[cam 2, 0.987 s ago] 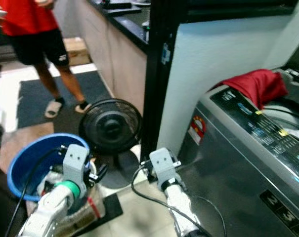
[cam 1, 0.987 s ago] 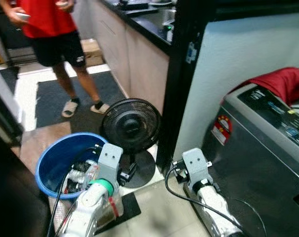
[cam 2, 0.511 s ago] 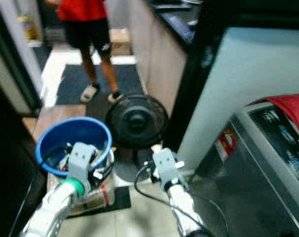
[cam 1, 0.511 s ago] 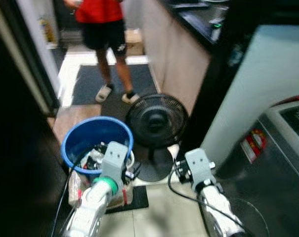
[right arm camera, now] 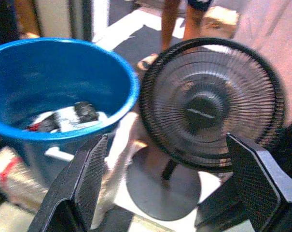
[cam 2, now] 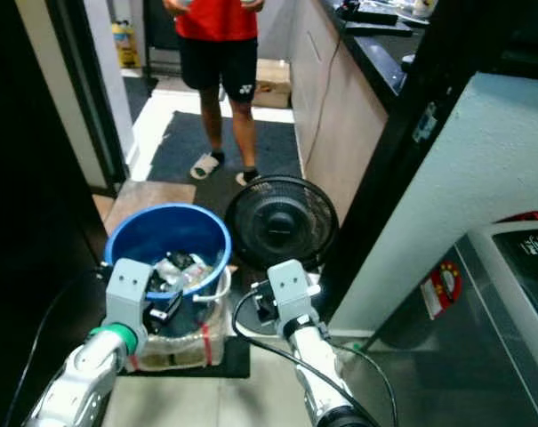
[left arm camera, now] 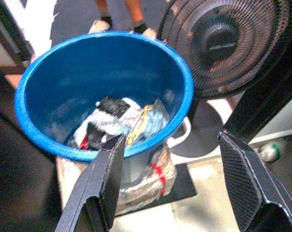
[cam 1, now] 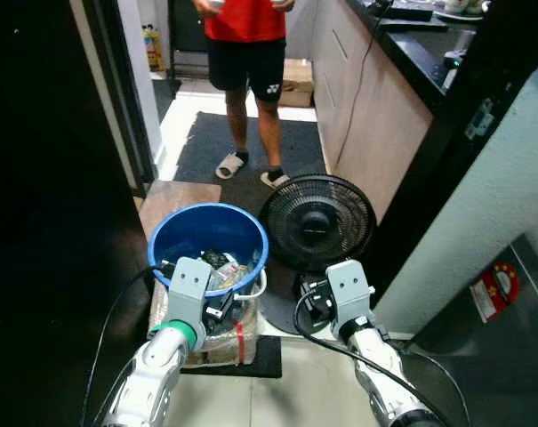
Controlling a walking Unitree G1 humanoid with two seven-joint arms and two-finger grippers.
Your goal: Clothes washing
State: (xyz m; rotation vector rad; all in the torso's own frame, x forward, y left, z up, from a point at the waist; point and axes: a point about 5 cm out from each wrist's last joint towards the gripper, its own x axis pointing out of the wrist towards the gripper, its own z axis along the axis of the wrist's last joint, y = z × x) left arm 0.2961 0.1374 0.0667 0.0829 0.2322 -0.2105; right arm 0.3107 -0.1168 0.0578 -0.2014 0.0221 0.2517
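I hold the left end effector [left arm camera: 172, 188] and right end effector [right arm camera: 167, 186], both spread apart and empty, near the laundry [left arm camera: 119, 121] in the blue bucket [cam 1: 208, 233]; reaching risks striking the adjacent fan [cam 1: 317, 222] or tipping the bucket off its wrapped block [cam 1: 217, 336].

The tiled floor [cam 1: 304, 391] carries a blue bucket [cam 1: 208, 233] at centre frame, just beside a black fan [cam 1: 317, 222] (on a round base), with a dark mat [cam 1: 206, 147] toward the top.
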